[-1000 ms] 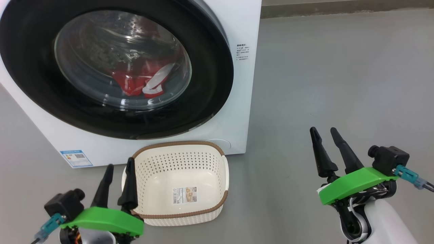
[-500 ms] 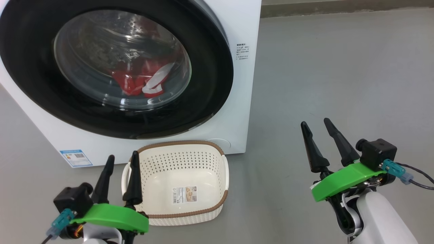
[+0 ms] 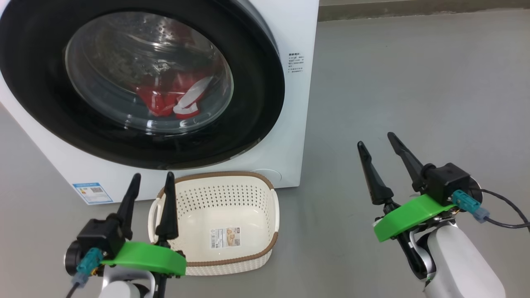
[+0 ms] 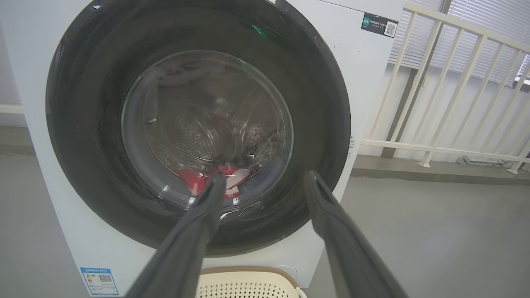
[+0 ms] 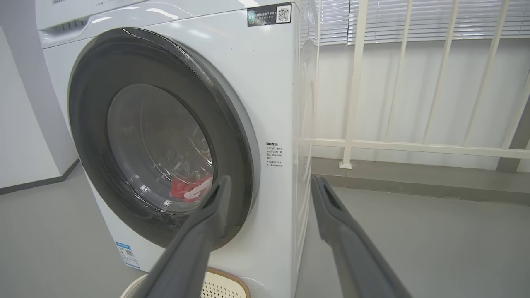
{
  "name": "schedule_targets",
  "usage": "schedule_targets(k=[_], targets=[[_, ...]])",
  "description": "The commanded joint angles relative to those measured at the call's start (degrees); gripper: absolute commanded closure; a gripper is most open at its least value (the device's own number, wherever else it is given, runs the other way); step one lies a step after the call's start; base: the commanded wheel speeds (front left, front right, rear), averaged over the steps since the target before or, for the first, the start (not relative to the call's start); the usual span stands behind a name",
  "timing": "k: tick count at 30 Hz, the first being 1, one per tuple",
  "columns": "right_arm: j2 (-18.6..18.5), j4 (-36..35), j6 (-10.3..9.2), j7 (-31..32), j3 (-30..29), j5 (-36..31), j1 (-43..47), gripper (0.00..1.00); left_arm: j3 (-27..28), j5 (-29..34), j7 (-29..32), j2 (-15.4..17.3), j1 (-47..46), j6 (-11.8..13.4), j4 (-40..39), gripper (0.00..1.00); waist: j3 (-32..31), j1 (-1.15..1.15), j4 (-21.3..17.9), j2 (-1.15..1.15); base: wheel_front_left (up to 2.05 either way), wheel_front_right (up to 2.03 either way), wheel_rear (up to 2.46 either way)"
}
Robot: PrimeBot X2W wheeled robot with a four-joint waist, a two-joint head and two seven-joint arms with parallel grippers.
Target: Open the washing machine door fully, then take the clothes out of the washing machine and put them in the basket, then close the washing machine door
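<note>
One washing machine (image 3: 298, 103), its one door (image 3: 256, 82) shut and facing the robot, one clump of red-and-white clothes (image 3: 165, 99) behind the glass, one basket (image 3: 219, 176) on the floor just in front, mouth up, long side running left-right, plus left gripper (image 3: 152, 175) and right gripper (image 3: 375, 139), both spread wide and empty.

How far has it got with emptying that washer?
Nothing looks done: the washing machine door is shut, the red clothes lie behind its glass, and the basket in front holds no clothes. The left pincer and right pincer hover open, holding nothing. Opening, unloading and closing all remain.
</note>
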Motion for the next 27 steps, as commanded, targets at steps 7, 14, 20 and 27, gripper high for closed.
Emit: schedule_targets(k=[7,14,20,27], targets=[[0.1,-0.9,-0.04,-1.3,1.7,-2.8,-2.8,0.0,1.5,3.2,-1.2,1.0,-2.8,0.8,-1.6,0.0,0.0,0.0,0.0,0.0,0.0,0.0,0.0],[0.1,-0.8,-0.04,-1.3,1.6,-2.8,-2.8,0.0,1.3,2.8,-1.2,1.0,-2.7,1.1,-1.3,0.0,0.0,0.0,-0.1,0.0,0.0,0.0,0.0],[0.1,-0.8,-0.04,-1.3,1.4,-2.7,-2.7,0.0,1.1,2.5,-1.2,1.0,-2.7,1.2,-0.7,0.0,0.1,0.0,-0.1,0.0,0.0,0.0,0.0],[0.1,-0.2,-0.04,-1.3,1.1,-1.2,-4.0,1.0,0.6,2.7,-1.2,1.0,-3.0,1.7,-1.4,0.0,1.6,0.0,0.3,0.0,0.0,0.0,0.0]])
